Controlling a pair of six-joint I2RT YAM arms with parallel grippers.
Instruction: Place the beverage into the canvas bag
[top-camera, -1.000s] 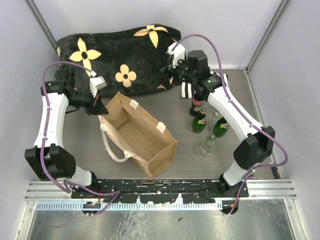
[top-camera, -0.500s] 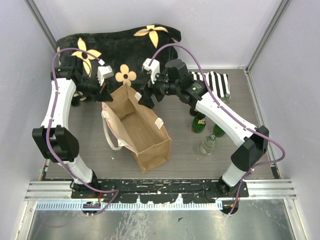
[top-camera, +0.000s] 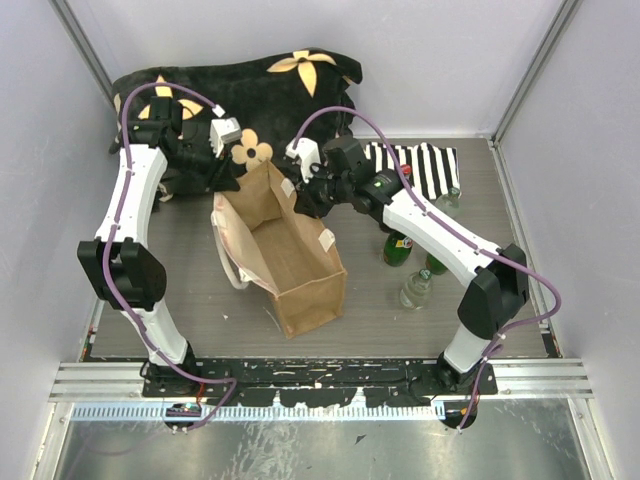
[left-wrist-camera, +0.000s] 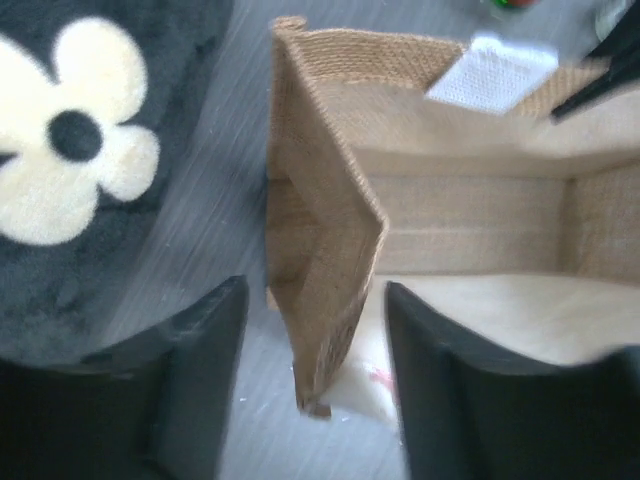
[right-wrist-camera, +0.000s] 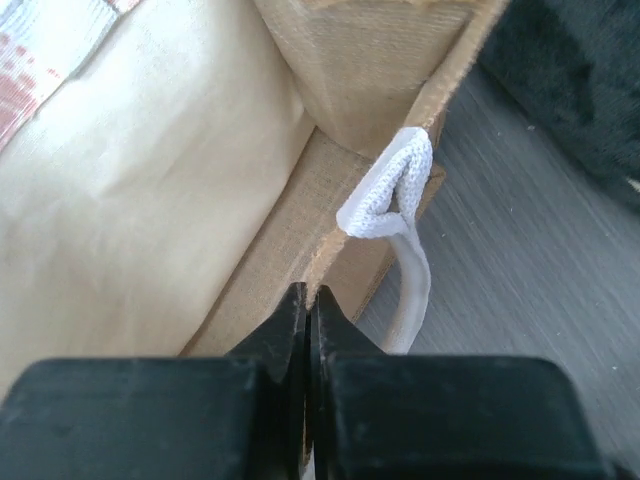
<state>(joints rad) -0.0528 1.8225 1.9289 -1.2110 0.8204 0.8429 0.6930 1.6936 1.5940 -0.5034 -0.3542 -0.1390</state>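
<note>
In the overhead view, the tan-brown rectangular canvas bag (top-camera: 312, 303) with cream strap handles stands upright and open-mouthed on the grey wood-grain table (top-camera: 180, 262), between the two arms, its long axis running from far left to near right. The left gripper (top-camera: 228, 178) sits at the bag's far left corner and the right gripper (top-camera: 303, 200) at the far end of its right rim. A cluster of green and clear glass bottles (top-camera: 398, 247) stands on the table to the right of the bag, apart from it, beneath the right arm. A black flowered blanket (top-camera: 250, 95) lies behind the bag and a black-and-white striped cloth (top-camera: 425, 165) lies at far right. From the left wrist, the left gripper (left-wrist-camera: 315, 290) is spread wide, its dark fingers (left-wrist-camera: 200, 385) straddling the bag's (left-wrist-camera: 470, 210) folded narrow end without visibly pressing it; the bare brown weave inside and a white tab (left-wrist-camera: 490, 75) on the far rim show, with the blanket (left-wrist-camera: 90, 150) at left. From the right wrist, the right gripper (right-wrist-camera: 308, 297) has its jaws pressed together on the brown edge of the bag's (right-wrist-camera: 150, 200) rim, just beside a white looped strap end (right-wrist-camera: 385, 195); the pale cream inner side fills the left, with the table (right-wrist-camera: 520, 270) and blanket (right-wrist-camera: 580, 70) at right.
</note>
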